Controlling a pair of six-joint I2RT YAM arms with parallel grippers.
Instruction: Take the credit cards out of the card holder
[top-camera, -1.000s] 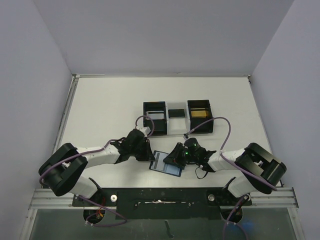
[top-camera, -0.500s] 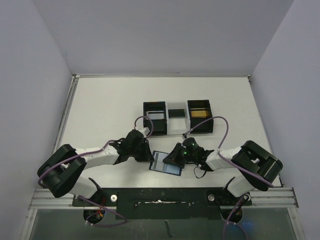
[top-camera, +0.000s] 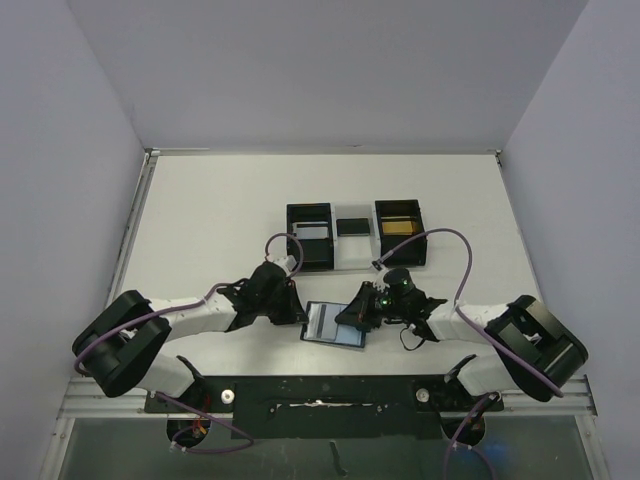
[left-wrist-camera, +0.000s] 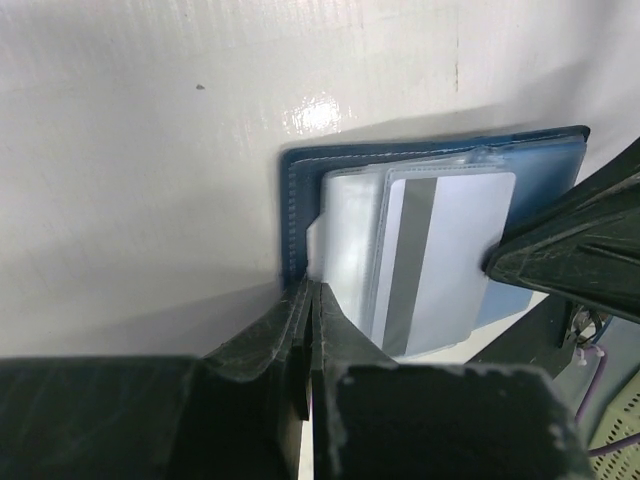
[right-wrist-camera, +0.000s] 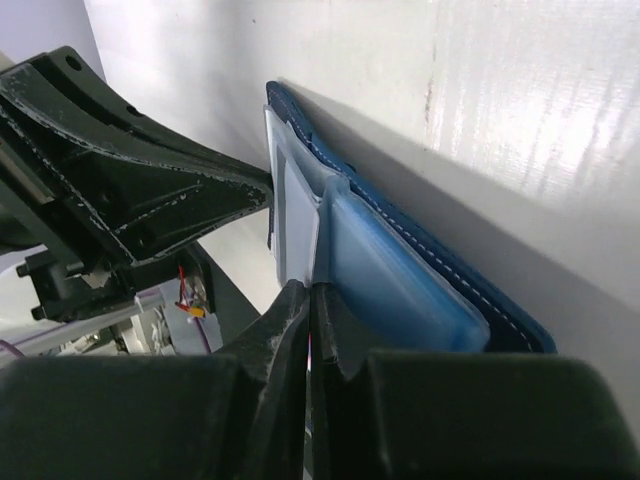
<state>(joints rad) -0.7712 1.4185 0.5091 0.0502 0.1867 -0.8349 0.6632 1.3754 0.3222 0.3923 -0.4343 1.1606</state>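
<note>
Credit cards (top-camera: 399, 228), three of them, already lie in the black boxes (top-camera: 292, 240) and tray (top-camera: 352, 255) beyond the open card holder (left-wrist-camera: 430, 148). We see the left gripper (left-wrist-camera: 308, 300) pinching its left edge and the right gripper (right-wrist-camera: 308, 300) clamped on a silver card (left-wrist-camera: 440, 260) not yet pulled free.

White table (top-camera: 200, 220): open blue card holder (top-camera: 324, 324) near front edge; black boxes (top-camera: 291, 240) with white tray (top-camera: 352, 256) behind.
</note>
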